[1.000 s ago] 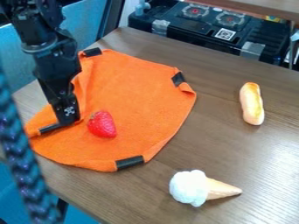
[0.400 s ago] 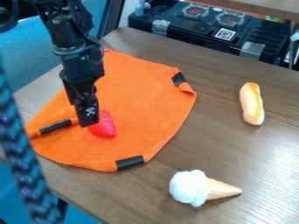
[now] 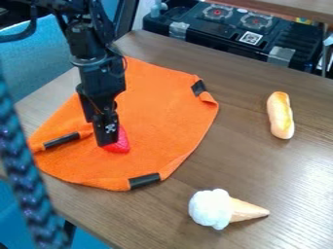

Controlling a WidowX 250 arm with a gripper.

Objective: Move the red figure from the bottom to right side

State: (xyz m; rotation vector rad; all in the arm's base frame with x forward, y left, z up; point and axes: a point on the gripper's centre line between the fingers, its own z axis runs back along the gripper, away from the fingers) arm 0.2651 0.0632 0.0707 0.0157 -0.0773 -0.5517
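One change matters: your gripper (image 3: 108,140) has come right, from beside the red strawberry (image 3: 120,145) to in front of it, partly hiding it. You can't tell whether it has hold. The fruit lies where it was, left of centre on the orange cloth (image 3: 159,114), so your carry rightward likely still needs a secure grasp.

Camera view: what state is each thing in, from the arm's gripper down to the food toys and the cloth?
Gripper: pointing down at the strawberry.
Red strawberry: on the cloth, partly hidden behind the gripper; whether held, cannot tell.
Orange cloth: spread out, edge curled in places.
Ice cream cone: lying on its side.
Bread: lying on the table.
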